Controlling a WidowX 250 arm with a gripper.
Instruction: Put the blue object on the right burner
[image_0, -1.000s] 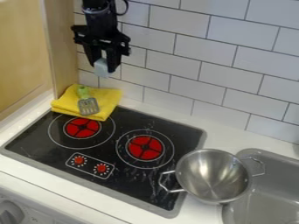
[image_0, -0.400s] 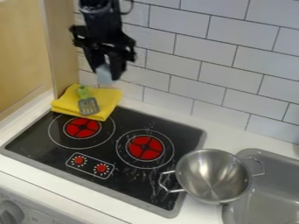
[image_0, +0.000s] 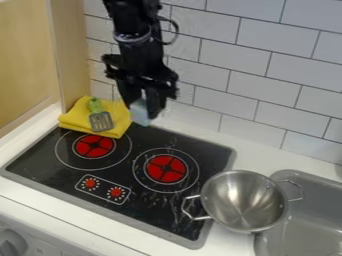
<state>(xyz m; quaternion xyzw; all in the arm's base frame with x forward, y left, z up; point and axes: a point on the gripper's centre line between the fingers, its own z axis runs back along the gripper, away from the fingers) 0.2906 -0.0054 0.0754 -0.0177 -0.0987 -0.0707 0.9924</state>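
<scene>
Tiled wall (image_0: 267, 82) behind 2-burner stovetop (image_0: 157, 212) | my tool (image_0: 143, 108) grips the pale-blue object (image_0: 140, 112), just beyond the stovetop's far edge in view | releasing it too high could make it tumble off right burner (image_0: 165, 168).

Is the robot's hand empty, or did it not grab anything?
No, the robot's black hand has a light blue thing held between its fingers.
</scene>
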